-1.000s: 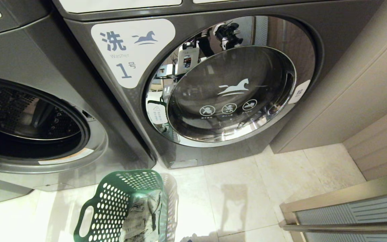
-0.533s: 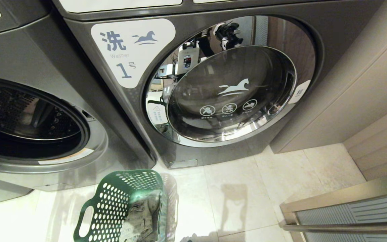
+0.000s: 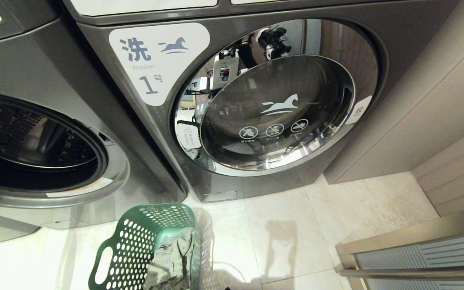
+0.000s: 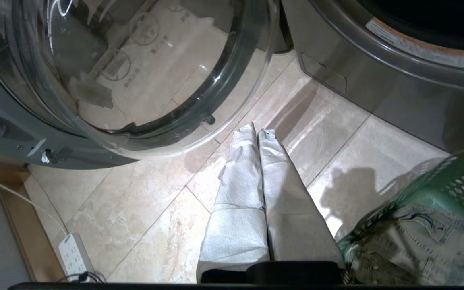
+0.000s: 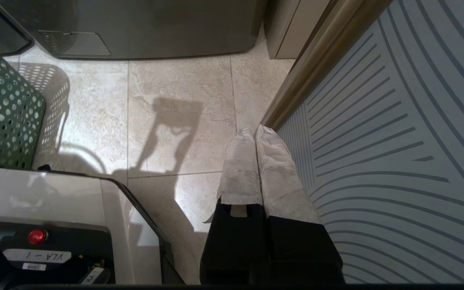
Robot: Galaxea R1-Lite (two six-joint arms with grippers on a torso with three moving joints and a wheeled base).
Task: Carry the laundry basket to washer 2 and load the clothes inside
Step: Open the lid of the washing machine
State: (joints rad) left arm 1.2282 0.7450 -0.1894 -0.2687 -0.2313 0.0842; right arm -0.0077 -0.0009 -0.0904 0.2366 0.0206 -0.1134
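The dark green laundry basket [image 3: 135, 245] stands on the floor in front of the washers, with the clothes [image 3: 171, 257], a grey-green bundle, inside it. Washer 2 [image 3: 46, 121] is the grey machine on the left; its drum is open and its numeral is cut off. In the left wrist view my left gripper [image 4: 256, 129] is shut and empty. It hangs over the tiles between the open glass door [image 4: 143, 80] and the basket [image 4: 441, 189] with the clothes [image 4: 413, 241]. My right gripper [image 5: 255, 129] is shut and empty, parked over the floor. Neither arm shows in the head view.
The washer labelled 1 [image 3: 159, 60] stands in the middle with its door shut. A ribbed panel with a metal edge [image 5: 377, 141] runs along the right. A white power strip [image 4: 73, 253] lies near the left wall. My own base [image 5: 54, 217] sits beside the basket [image 5: 2, 108].
The clothes in the basket have not shifted, and the shadows on the tiles right of the basket have changed shape. The washers and the basket have stayed put.
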